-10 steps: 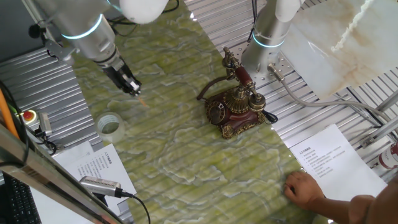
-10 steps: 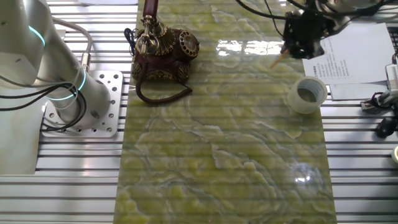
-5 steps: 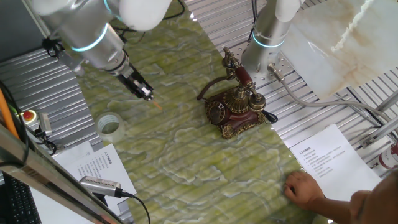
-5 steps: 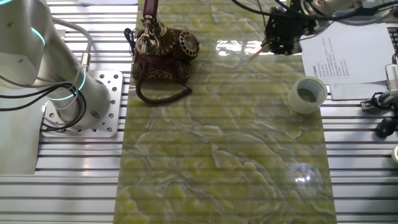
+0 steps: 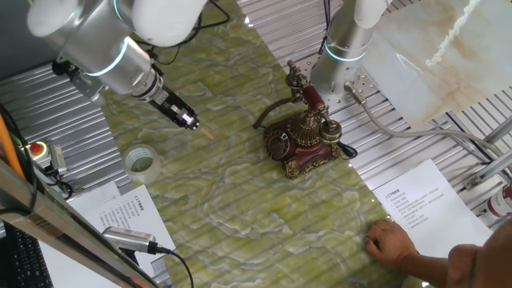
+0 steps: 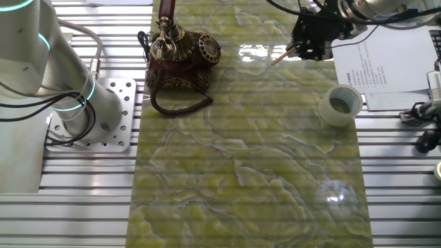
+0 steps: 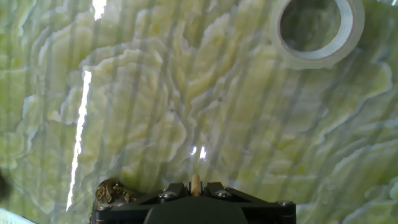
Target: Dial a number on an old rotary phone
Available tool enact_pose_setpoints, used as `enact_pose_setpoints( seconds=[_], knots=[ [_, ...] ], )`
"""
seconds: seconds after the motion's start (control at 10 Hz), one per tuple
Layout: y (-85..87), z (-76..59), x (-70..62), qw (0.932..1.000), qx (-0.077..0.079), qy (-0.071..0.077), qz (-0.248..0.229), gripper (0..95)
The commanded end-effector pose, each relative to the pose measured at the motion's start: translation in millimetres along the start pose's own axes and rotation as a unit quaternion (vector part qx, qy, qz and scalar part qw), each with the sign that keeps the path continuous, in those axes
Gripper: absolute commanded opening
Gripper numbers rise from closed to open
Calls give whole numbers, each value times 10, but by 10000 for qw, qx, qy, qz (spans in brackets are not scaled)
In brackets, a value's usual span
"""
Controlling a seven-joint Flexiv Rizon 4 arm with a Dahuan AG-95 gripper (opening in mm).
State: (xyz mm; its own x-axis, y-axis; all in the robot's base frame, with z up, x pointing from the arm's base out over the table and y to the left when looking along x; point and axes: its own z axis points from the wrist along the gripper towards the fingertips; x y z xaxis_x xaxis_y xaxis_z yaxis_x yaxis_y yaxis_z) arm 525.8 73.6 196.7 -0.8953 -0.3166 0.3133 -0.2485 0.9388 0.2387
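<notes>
The old rotary phone (image 5: 306, 142) stands on the green marbled mat, dark red-brown with brass trim, its round dial (image 5: 279, 145) facing front and its handset cradled. It also shows in the other fixed view (image 6: 176, 58) with its dial (image 6: 208, 48). My gripper (image 5: 190, 122) hovers above the mat to the phone's left, apart from it, and is shut on a thin wooden stick (image 5: 207, 133) that points toward the phone. The other fixed view shows my gripper (image 6: 308, 48) and the stick (image 6: 279, 57). In the hand view the stick (image 7: 196, 183) sits between the jaws, and a brass corner of the phone (image 7: 112, 191) shows at the bottom left.
A clear tape roll (image 5: 141, 160) lies on the mat near my gripper, seen also in the other fixed view (image 6: 340, 105) and the hand view (image 7: 316, 28). A second arm's base (image 5: 346, 44) stands behind the phone. A person's hand (image 5: 392, 240) rests by a paper sheet (image 5: 424, 204).
My gripper has moved across the mat toward the phone, carrying the stick. The phone and the tape roll have not moved.
</notes>
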Motion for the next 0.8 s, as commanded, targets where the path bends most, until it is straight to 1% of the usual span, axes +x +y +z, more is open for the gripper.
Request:
enact_pose_setpoints(
  seconds=[0.1, 0.2, 0.3, 0.4, 0.5, 0.6, 0.8],
  knots=[
    [2, 14, 13, 9992, 139, -298, 225, 0],
    [2, 14, 13, 9989, 140, -397, 216, 0],
    [2, 14, 13, 9987, 135, -447, 198, 0],
    [2, 14, 13, 9988, 136, -418, 211, 0],
    [2, 14, 13, 9991, 129, -329, 213, 0],
    [36, 26, 17, 9997, 101, -137, 195, 0],
    [197, 51, 132, 9998, 99, -74, 182, 0]
  ],
)
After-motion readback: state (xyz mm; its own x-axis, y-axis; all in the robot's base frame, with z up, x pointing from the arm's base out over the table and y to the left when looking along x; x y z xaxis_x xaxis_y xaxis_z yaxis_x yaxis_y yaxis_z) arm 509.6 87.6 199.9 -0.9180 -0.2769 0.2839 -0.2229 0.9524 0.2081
